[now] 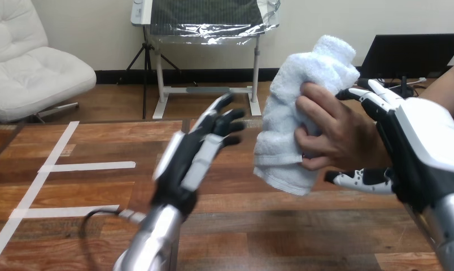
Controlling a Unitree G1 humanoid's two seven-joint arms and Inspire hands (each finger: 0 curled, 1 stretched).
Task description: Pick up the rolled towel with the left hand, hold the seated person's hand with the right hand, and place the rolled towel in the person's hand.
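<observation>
From my remote station, the head view showed the rolled towel (304,107) upright in the center-right of the frame, well above the wooden table (89,141). Its top reached toward the upper edge of the frame and its lower end hung free below the grip. The person's hand (337,132), entering from the right side of the frame, was wrapped around the towel's right side, with fingers pressing into the white cloth.

The robot's right hand (422,141) sat directly behind the person's hand at the right edge of the frame. Its fingers (377,90) reached over the top of that hand and its thumb (357,178) came in beneath, open around the hand without clasping it.

The robot's left hand (193,158) stood in the center-left of the frame, raised on its silver forearm (154,237) from the bottom edge. Its fingers were loosely spread, slightly bent and holding nothing. Their tips pointed toward the towel, with a clear gap between the 2.

White tape strips (89,166) lay on the table at the lower left of the frame.
</observation>
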